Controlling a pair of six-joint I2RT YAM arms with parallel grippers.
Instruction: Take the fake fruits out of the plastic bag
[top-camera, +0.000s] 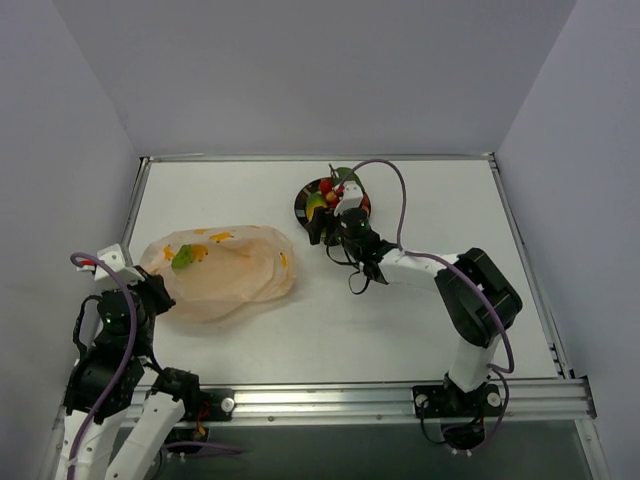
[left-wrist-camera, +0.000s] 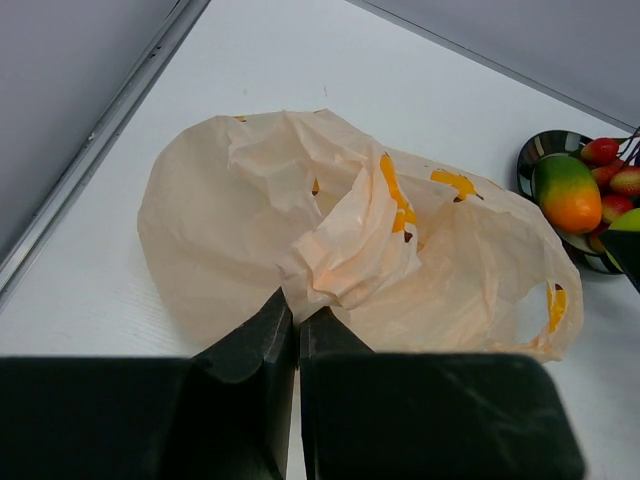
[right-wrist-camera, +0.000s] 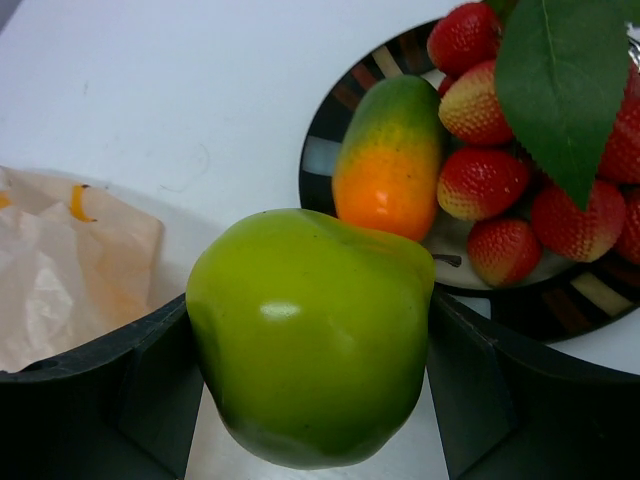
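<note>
Closest to the right wrist camera, 1 lime-green fruit (right-wrist-camera: 315, 335) sits clamped between the jaws of the right gripper (right-wrist-camera: 312, 390), just beside the dark-rimmed plate (right-wrist-camera: 320, 155) that carries the orange-green mango (right-wrist-camera: 390, 160) and the red berry cluster (right-wrist-camera: 485, 180). I read the left gripper (left-wrist-camera: 296, 325) as fully closed, its tips touching a fold of the plastic bag (left-wrist-camera: 400, 270), which lies crumpled on the table (top-camera: 400, 320) left of the plate. I cannot tell whether any film is caught between them.

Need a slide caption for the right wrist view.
Right gripper holding a green fake fruit; mango and red berries on the plate behind, plastic bag at left.
</note>
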